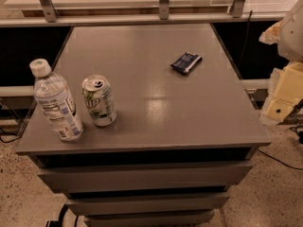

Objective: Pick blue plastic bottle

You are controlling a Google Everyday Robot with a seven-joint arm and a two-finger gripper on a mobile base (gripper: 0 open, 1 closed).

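Observation:
The blue plastic bottle (55, 100) stands upright near the front left corner of the grey table (189, 112). It is clear, with a white screw cap and a white-and-blue label. A green-and-white soda can (99, 100) stands just to its right, a little apart from it. My gripper (271, 33) is at the right edge of the view, off the table's far right side and far from the bottle. It holds nothing that I can see.
A small dark blue packet (186, 62) lies on the far right part of the table. My pale arm segments (284, 91) sit beside the table's right edge. A metal rail with posts (163, 4) runs behind the table. Cables (284, 162) lie on the speckled floor.

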